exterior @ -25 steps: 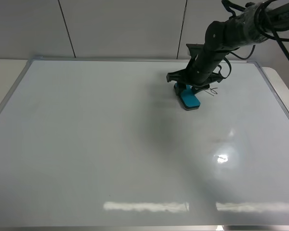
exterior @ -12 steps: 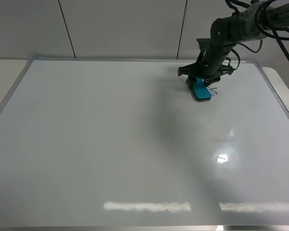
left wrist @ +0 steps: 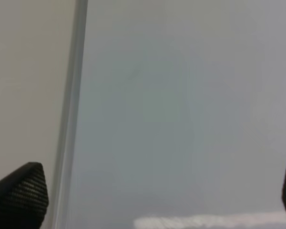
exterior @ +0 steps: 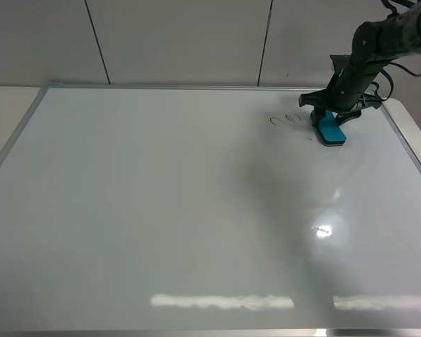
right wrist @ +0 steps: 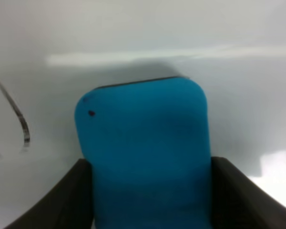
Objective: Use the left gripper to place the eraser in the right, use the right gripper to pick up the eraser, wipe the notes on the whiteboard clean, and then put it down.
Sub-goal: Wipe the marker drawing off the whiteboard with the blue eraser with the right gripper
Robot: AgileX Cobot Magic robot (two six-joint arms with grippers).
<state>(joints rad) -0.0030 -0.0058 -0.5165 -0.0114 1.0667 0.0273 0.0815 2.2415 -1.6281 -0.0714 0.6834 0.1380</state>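
Note:
My right gripper (exterior: 325, 116) is shut on the teal-blue eraser (exterior: 329, 130) and presses it onto the whiteboard (exterior: 161, 203) near its far right corner. In the right wrist view the eraser (right wrist: 145, 152) sits between the two black fingers (right wrist: 69, 200). The notes (exterior: 286, 119), thin black loops, lie just left of the eraser; a stroke of them shows in the right wrist view (right wrist: 16, 117). My left gripper (left wrist: 148, 191) is out of the exterior view; its wrist view shows two fingertips (left wrist: 19, 193) wide apart over the whiteboard's frame (left wrist: 71, 114), with nothing between them.
A light table surface (exterior: 7, 112) borders the board on the left and right. A panelled wall (exterior: 175, 42) stands behind the board. The right arm (exterior: 386, 35) reaches in from the upper right.
My right gripper slid the eraser rightward across the far part of the board. The loops of the notes that it covered now show to its left.

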